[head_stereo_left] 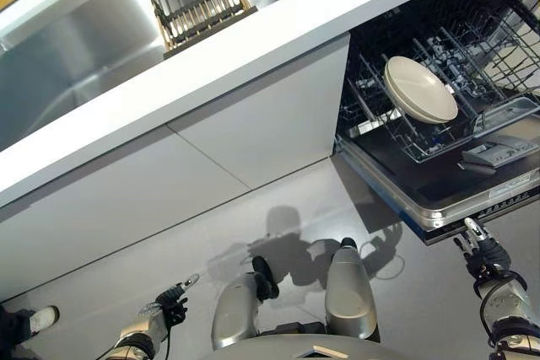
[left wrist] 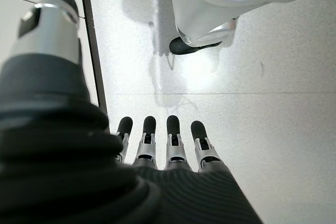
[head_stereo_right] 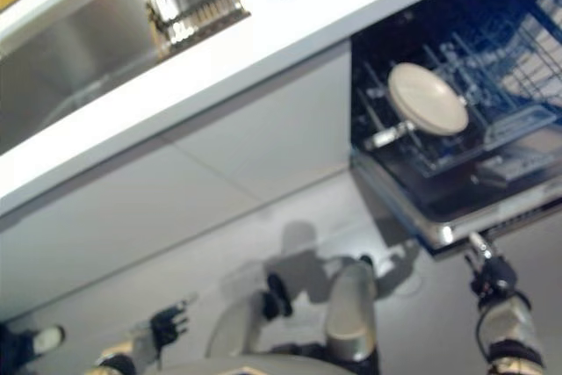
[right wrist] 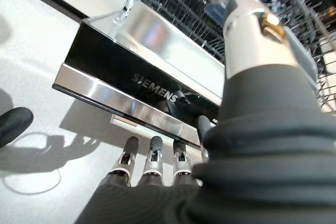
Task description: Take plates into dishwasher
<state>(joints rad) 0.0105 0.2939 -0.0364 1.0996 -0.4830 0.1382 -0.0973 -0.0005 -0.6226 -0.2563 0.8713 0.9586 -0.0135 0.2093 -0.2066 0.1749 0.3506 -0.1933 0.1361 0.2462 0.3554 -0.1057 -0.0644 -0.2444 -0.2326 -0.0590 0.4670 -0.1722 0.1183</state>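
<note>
Two plates stand on edge in the dishwasher (head_stereo_left: 472, 200) rack's near-left corner. Our left hand (head_stereo_left: 173, 297) and right hand (head_stereo_left: 479, 246) hang low, fingers (right wrist: 152, 158) released, empty. We judge plates stiff, slippery, breakable: grip by the rim.

A kitchen: steel sink (head_stereo_left: 76, 48), white counter (head_stereo_left: 278, 31), open dishwasher (head_stereo_left: 447, 124).

Silver, dark-tipped fingers (left wrist: 148, 145) under dark ribbed covers on both hands.
</note>
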